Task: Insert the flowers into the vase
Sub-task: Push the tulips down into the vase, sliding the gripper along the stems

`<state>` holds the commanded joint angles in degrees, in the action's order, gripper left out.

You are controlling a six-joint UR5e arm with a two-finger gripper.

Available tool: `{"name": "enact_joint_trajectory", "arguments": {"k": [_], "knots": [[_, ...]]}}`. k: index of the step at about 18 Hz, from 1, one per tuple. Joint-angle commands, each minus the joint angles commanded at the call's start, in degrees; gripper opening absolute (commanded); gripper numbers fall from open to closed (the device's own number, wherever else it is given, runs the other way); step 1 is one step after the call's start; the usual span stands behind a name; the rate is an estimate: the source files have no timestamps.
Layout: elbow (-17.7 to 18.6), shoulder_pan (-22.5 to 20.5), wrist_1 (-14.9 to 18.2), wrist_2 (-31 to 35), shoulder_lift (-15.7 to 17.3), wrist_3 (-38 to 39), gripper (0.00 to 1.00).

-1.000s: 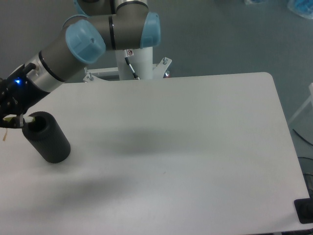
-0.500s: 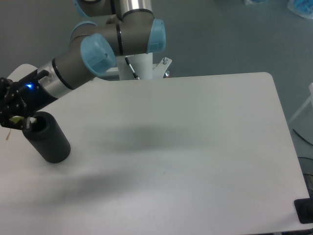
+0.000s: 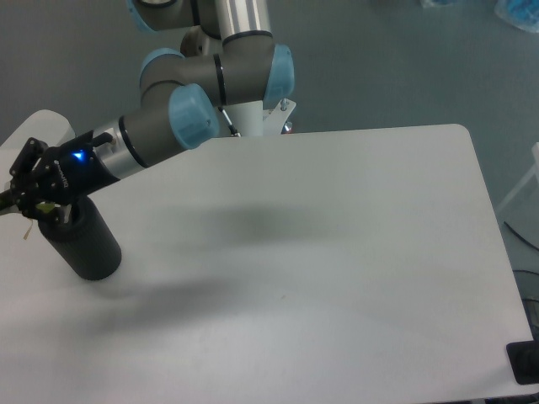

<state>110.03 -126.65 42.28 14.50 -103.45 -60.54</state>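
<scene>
Standing on a white table (image 3: 337, 252), black vase (image 3: 86, 246), gripper (image 3: 38, 202) above, closure unclear, grey floor (image 3: 379, 59)

White table (image 3: 337, 252) carries the black vase (image 3: 88, 248) near its left edge

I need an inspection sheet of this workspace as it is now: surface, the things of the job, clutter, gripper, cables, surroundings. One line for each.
Surface: white rectangular table, bare over most of its area.
Job's things: matte black cylindrical vase stands at the left, upright. Flowers: only a small pale bit shows at the vase mouth, too small to identify.
Clutter: nothing seen on the table.
Gripper: black two-finger gripper sits at the vase mouth; how the jaws stand cannot be told.
Cables: thin dark cable along the white robot pedestal.
Surroundings: grey floor; dark object at the lower right edge.
</scene>
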Motion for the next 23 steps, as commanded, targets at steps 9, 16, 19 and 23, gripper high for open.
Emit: {"name": "enact_joint_trajectory", "arguments": {"k": [9,16,19,23], "knots": [[6.2,-3.3,0.0,-3.4,-0.4,-11.7,0.0],[9.4,-4.0,0.0,-3.4,-1.1,-16.2,0.0],[9.7,-3.9,0.0,-3.4,-1.1,-16.0,0.0],[9.7,-3.3,0.2,-4.7,-1.3,-15.4,0.46]]}}
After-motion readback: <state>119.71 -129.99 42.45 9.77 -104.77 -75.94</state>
